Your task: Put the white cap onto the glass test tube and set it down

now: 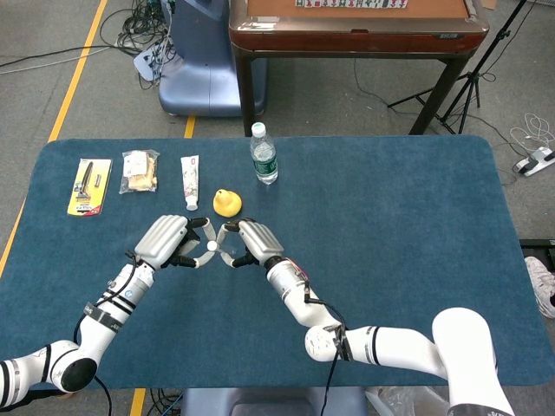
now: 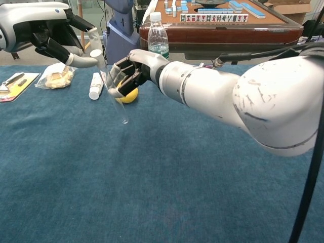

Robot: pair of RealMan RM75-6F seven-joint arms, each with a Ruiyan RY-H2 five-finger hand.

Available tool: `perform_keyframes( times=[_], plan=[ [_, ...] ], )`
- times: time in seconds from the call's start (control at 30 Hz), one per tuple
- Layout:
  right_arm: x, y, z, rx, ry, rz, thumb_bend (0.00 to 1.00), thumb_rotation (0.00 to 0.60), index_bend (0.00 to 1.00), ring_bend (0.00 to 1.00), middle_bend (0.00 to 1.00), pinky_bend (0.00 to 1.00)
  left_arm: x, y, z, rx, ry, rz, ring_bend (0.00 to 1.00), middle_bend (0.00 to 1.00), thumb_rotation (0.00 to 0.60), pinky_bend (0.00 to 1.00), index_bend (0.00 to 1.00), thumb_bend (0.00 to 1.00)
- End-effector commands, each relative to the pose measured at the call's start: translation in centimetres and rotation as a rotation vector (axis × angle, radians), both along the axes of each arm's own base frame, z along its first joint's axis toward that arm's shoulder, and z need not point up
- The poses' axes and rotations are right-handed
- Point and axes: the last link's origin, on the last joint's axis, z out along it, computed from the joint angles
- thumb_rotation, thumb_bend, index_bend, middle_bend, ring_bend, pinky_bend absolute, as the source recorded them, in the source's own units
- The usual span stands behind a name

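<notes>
Left arm: reaches in from the lower left of the head view, forearm angled up and to the right, wrist banded in black. Left hand (image 1: 167,242) (image 2: 48,36): raised above the table, back of the hand upward, fingers curled, fingertips pinching the white cap (image 2: 94,52) at its right side.

Right arm: bulky white segments, elbow low near the robot's body (it fills much of the chest view), forearm running up and to the left. Right hand (image 1: 254,242) (image 2: 127,72): facing the left hand, just beside it, fingers closed around the glass test tube (image 2: 114,92), held tilted, lower end off the table.
</notes>
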Motion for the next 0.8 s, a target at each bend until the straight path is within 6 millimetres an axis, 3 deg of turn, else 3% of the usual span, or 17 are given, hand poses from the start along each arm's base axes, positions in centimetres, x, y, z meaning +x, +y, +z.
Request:
perform_keyframes(
  times=[0.03,0.1,0.23,0.33,0.8],
  plan=[
    [-0.1,0.0,0.0,-0.004,0.007,0.0,0.56,0.6,0.7,0.22,0.37,0.15,-0.1,0.0,0.0,0.002,0.004,0.0,1.0,1.0,0.6,1.0,0.62,0.31],
    [-0.4,0.0,0.2,-0.005,0.028,0.005,0.56,0.6,0.7,0.22,0.37,0.15,-0.3,0.0,0.1,0.002,0.013,0.001,1.0,1.0,0.6,1.0,0.58,0.31],
    [-0.8,-0.1,0.8,-0.022,0.081,0.02,0.56,0.6,0.7,0.22,0.37,0.15,-0.5,-0.1,0.5,-0.004,0.017,0.007,1.0,0.98,0.6,1.0,0.35,0.31],
    [-1.3,-0.2,1.6,-0.038,0.131,0.031,0.56,0.6,0.7,0.22,0.37,0.15,-0.8,-0.1,0.7,-0.006,0.017,0.011,1.0,0.97,0.6,1.0,0.26,0.31],
    [-4.3,-0.2,6.2,-0.054,0.518,0.078,0.56,0.6,0.72,0.22,0.38,0.15,-2.1,0.1,1.7,0.025,0.031,0.039,1.0,0.92,0.6,1.0,0.23,0.31]
  ],
)
